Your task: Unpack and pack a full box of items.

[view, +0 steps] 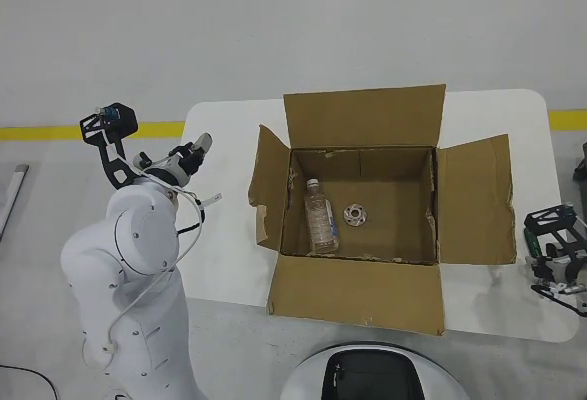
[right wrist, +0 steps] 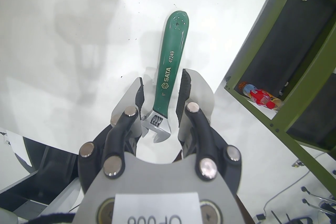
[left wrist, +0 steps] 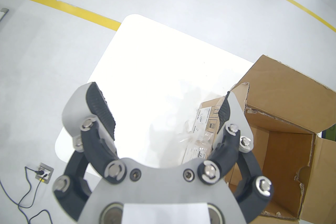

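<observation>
An open cardboard box stands in the middle of the white table. Inside it lie a clear plastic bottle and a small round metal part. My right gripper hovers at the table's right end. In the right wrist view this gripper is open, and a green-handled adjustable wrench lies on the table between its fingers, with a gap on each side. My left gripper is open and empty above the table's left part, beside the box; in the top view it is near the far left corner.
A green metal shelf cart stands just off the table's right end, with a red-labelled bottle on its lower shelf. The box flaps are spread outward. A yellow line crosses the floor behind the table.
</observation>
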`<state>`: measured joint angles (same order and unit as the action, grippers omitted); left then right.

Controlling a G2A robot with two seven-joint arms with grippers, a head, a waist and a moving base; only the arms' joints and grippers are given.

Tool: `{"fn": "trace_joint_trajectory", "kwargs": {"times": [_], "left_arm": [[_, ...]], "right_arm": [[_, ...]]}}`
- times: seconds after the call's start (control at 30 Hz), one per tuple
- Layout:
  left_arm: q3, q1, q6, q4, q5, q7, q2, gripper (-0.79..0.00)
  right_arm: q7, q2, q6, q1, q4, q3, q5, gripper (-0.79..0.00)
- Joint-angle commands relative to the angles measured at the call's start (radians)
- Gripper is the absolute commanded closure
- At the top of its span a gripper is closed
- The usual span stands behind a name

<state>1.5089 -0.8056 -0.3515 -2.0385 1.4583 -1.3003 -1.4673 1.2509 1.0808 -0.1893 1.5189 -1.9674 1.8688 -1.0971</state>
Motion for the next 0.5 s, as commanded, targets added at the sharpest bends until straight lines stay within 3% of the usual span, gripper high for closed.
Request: {"fn": "trace_joint_trajectory", "kwargs": {"times": [0.0, 0.47], "left_arm": [[0.000, 0.000, 0.000, 0.000, 0.000, 0.000, 0.000, -0.785], [0.000, 0.000, 0.000, 0.000, 0.000, 0.000, 0.000, -0.785]], "right_arm": [[-0.004, -0.001, 0.003, 0.001, 0.002, -0.001, 0.001, -0.320], [-0.020, -0.010, 0.009, 0.005, 0.017, -0.003, 0.011, -0.296]]}}
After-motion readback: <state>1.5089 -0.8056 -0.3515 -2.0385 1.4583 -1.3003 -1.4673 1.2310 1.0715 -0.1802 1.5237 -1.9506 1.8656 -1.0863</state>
